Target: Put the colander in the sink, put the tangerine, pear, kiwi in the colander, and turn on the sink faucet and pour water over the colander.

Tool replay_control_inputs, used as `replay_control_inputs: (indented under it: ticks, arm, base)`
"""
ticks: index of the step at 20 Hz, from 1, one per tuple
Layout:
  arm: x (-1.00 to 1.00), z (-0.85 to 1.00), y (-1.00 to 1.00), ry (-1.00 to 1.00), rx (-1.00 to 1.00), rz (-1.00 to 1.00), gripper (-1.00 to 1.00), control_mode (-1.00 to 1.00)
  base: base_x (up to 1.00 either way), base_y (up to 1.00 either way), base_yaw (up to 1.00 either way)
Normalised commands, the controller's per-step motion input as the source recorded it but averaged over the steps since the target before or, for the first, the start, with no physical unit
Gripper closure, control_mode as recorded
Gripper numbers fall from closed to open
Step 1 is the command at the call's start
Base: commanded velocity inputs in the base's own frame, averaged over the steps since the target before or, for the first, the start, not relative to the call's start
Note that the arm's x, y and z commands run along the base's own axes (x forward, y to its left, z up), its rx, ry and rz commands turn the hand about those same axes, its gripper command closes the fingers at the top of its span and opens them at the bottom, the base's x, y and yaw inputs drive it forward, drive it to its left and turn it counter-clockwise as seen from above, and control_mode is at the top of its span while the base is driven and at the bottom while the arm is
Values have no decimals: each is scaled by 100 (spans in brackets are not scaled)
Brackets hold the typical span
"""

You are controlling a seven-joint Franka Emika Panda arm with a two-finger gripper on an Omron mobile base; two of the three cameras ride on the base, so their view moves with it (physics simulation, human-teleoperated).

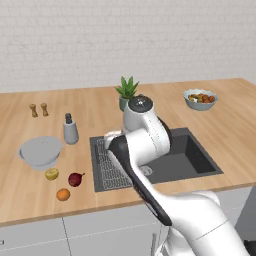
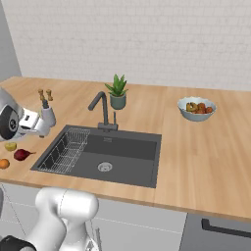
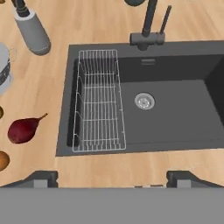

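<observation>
Hand view looks down with the gripper (image 3: pixel 112 178) hanging above the counter's (image 3: pixel 109 168) front edge; its two dark tips stand spread wide at the bottom corners with nothing between them. Just beyond lies the sink (image 3: pixel 175 118), dry, with a wire rack (image 3: pixel 99 100) along its left side and a round drain (image 3: pixel 144 100) near the middle. Left of the sink, on the counter, sit the tangerine (image 1: pixel 63 194) nearest the front, then a dark red fruit (image 1: pixel 75 179) and a yellow-green fruit (image 1: pixel 52 173). Behind them the colander (image 1: pixel 40 151) rests on the counter, well apart from the sink. Farther back stand a dispenser (image 1: pixel 70 130), the faucet (image 2: pixel 102 110) at the sink's rear edge, a potted plant (image 2: pixel 117 91), and a fruit bowl (image 2: pixel 196 108) far right.
</observation>
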Motion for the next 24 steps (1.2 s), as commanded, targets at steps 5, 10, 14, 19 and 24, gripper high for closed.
replay_control_inputs:
  ticks: [5, 10, 14, 19, 24]
  arm:
    - [29, -20, 62, 4, 23, -31, -100, -100]
    - [40, -21, 38, 6, 33, -20, -100, -100]
    - [36, -31, 35, 4, 28, -13, -100, -100]
    - [47, -22, 39, 3, 15, -7, -100, -100]
    - [46, -10, 56, 17, -4, 0, -100, -100]
  base:
    - [0, 0, 0]
    - [0, 0, 0]
    - [0, 0, 0]
    - [0, 0, 0]
    - [0, 0, 0]
